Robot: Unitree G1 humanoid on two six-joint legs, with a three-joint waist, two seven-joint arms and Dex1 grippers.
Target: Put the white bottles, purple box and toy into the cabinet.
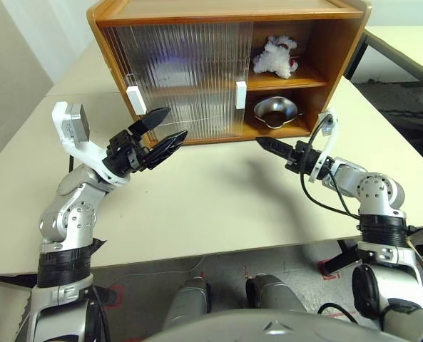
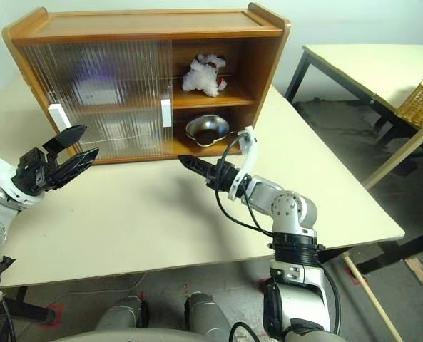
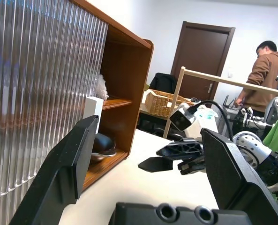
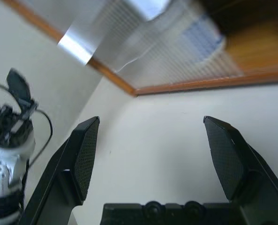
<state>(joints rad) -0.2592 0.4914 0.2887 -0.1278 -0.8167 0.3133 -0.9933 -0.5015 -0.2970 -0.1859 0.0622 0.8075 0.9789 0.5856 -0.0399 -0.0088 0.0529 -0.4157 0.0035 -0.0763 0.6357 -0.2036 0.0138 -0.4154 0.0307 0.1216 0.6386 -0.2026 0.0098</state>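
Both end effectors are empty. The left end effector hangs over the surface in front of the cabinet, fingers spread wide. The right end effector is low, just in front of the open right side, fingers spread too, nothing between them.

What could go wrong: the right one sits near the cabinet's bottom edge. If it swings up or fwd w/o care, it could bump the wood or knock the steel bowl. The 2 arms point at each other, so a fast move could make them hit. If a door gets slid next, a bad push on a white handle could jam the door or shove the whole cabinet back.

What's inside: the toy lies on the top shelf, right side, open part. The steel bowl sits below it on the bottom shelf. Behind the ribbed doors I see pale blurry shapes, one purple-ish up high, prob. the purple box and white bottles, but can't tell for sure. Nothing of the task is left out on the surface, so it looks about done.
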